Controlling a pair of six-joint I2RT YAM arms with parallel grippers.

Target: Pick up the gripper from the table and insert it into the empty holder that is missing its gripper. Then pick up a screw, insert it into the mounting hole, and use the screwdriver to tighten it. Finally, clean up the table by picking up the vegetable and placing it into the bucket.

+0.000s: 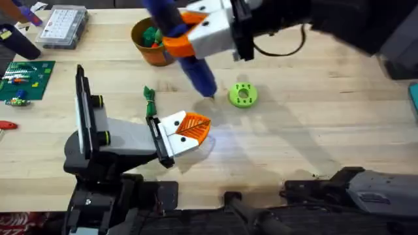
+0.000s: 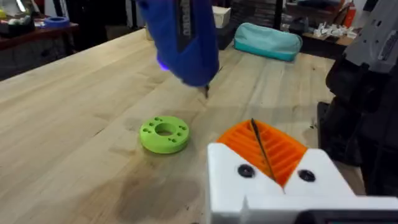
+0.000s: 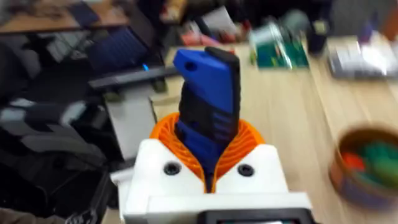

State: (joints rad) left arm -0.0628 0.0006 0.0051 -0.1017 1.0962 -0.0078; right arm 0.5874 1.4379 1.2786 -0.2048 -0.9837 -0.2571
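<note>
A: What does the bucket (image 1: 151, 44) hold?

B: Green and orange toy pieces; it stands at the far side of the surface (image 1: 313, 124).

A: And the vegetable (image 1: 151, 101)?

B: It lies on the surface beside the holder (image 1: 104, 134), outside the bucket.

A: The hands?

B: The right hand (image 3: 208, 152) is clamped around the screwdriver (image 1: 186, 55), its bit pointing down near the green disc (image 1: 243, 94). The left hand (image 2: 264, 149) has its fingers pressed together, holding nothing.
</note>
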